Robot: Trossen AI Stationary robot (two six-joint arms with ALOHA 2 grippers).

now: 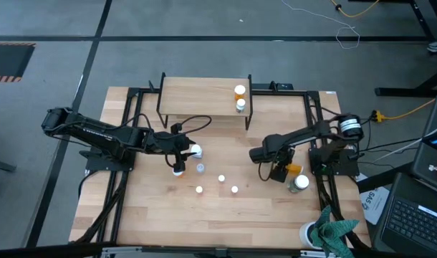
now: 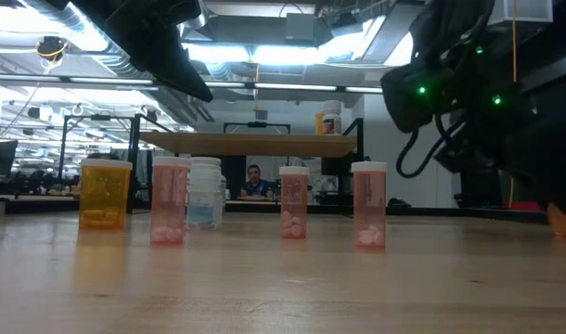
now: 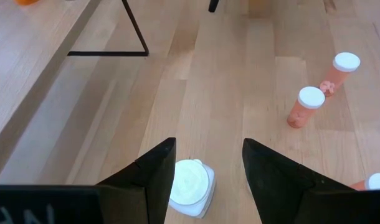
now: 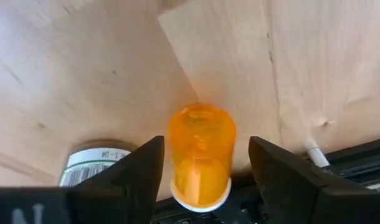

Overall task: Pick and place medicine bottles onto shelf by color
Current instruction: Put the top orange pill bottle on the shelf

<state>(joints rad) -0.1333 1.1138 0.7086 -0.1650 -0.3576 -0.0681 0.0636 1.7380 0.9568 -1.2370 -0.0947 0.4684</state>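
Observation:
The shelf (image 1: 204, 99) stands at the table's far side with an orange bottle (image 1: 239, 91) and a white one (image 1: 241, 106) on its right end. My left gripper (image 1: 184, 152) hovers open over a white-capped bottle (image 3: 190, 184), which stands on the table below and between its fingers. My right gripper (image 4: 205, 180) points steeply down and is open. Its fingers stand on either side of an orange bottle (image 4: 201, 149) that lies on its side, with a strip of table showing at each side. A bottle with a green-and-white label (image 1: 301, 183) is beside it.
Several upright bottles stand mid-table: a wide yellow one (image 2: 105, 193), pinkish ones (image 2: 170, 199) (image 2: 293, 202) (image 2: 369, 204) and a clear one (image 2: 205, 193). A white cup with teal cloth (image 1: 326, 233) sits at the near right corner. A black frame (image 4: 352, 162) runs along the right edge.

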